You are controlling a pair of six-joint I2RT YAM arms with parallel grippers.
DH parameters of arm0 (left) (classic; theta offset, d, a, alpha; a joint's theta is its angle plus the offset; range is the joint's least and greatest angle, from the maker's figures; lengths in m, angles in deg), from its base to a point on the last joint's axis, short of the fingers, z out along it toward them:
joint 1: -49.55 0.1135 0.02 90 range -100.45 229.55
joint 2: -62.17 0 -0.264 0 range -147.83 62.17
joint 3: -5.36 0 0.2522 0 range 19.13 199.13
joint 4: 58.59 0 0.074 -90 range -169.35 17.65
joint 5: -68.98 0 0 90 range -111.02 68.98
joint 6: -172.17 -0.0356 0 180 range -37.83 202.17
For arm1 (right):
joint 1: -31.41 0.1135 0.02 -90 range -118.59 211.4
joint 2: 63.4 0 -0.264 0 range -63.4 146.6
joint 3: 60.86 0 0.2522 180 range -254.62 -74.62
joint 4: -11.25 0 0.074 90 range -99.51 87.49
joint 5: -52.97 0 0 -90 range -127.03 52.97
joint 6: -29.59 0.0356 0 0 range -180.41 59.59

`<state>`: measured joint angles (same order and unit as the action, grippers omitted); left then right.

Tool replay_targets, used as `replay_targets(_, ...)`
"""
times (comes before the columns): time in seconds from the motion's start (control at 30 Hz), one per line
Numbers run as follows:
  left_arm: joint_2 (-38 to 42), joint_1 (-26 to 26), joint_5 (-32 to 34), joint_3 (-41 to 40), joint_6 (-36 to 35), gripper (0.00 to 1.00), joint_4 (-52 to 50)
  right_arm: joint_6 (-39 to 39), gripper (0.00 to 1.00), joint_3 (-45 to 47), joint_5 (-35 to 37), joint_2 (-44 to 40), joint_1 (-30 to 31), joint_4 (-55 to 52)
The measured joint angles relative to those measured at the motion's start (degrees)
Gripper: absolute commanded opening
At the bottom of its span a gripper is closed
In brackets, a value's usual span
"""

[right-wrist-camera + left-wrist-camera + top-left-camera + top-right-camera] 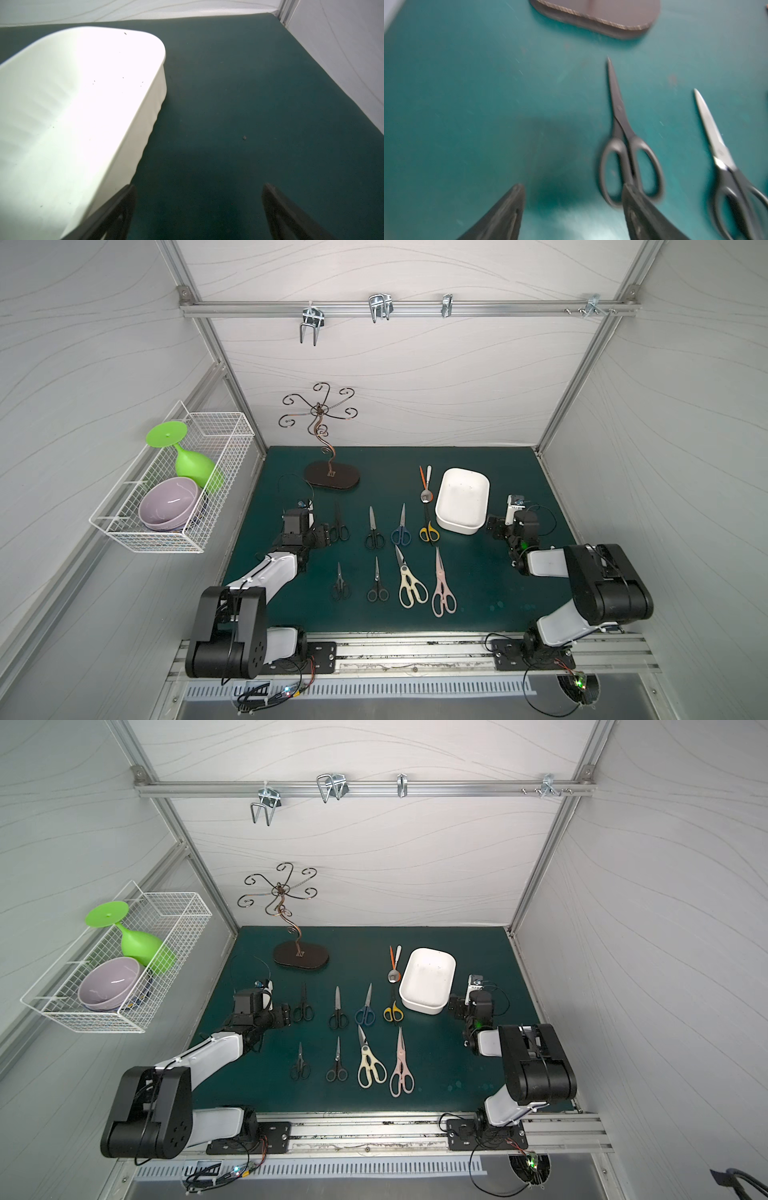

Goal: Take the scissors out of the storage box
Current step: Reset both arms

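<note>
- The left gripper (571,191) sits closest in its wrist view, spread wide with bare green mat (467,104) and part of a scissor handle between its jaws. One jaw overlaps the handle loop of the all-black scissors (629,166), and blur hides whether they touch.
- In a top view that pair lies at about 9 o'clock on the mat. It heads a far row with the silver-bladed black scissors (375,531), the blue-handled scissors (401,531) and the yellow-and-black scissors (429,531).
- Toward 6 o'clock lies a nearer row: two small black scissors (340,587), then the cream shears (409,585) and the pink shears (442,589).
- The storage box (461,499) stands at about 2 o'clock and looks empty, so all eight pairs are out on the mat. The white-handled spoon (427,489) and the orange stick (422,477) lie just beside it.
- The right gripper (492,526), at about 3 o'clock, is wide open and holds nothing. One jaw is close against the box wall.
- To my eye the job is as good as done, and what remains is backing off cleanly.
- The left gripper should rise straight up before swinging away, so no jaw drags that handle loop out of line.
- The right gripper should draw off toward 4 o'clock, away from the box wall, so it does not nudge the box.
</note>
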<state>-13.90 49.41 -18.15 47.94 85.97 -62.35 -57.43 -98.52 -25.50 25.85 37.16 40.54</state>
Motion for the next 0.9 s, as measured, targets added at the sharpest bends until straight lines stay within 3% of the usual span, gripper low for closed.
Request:
replay_targets(0.07, -2.2, 0.0, 1.9, -0.5, 0.0, 0.79, 5.2, 0.0, 0.99, -0.2, 0.0, 0.0, 0.0, 0.9)
replay_targets(0.13, -3.9, 0.0, 3.8, -1.0, 0.3, 1.0, 10.3, 0.0, 0.99, -0.2, 0.0, 0.0, 0.0, 1.3)
replay_targets(0.43, -12.5, 0.0, 8.1, -5.2, -0.7, 1.0, 30.7, 0.0, 0.99, -0.2, 0.0, 0.0, 0.0, 1.7)
replay_targets(0.9, -12.8, -0.3, 8.0, -6.0, -1.9, 1.0, 35.6, -0.1, 0.99, -0.4, 0.0, 0.1, 0.3, 1.7)
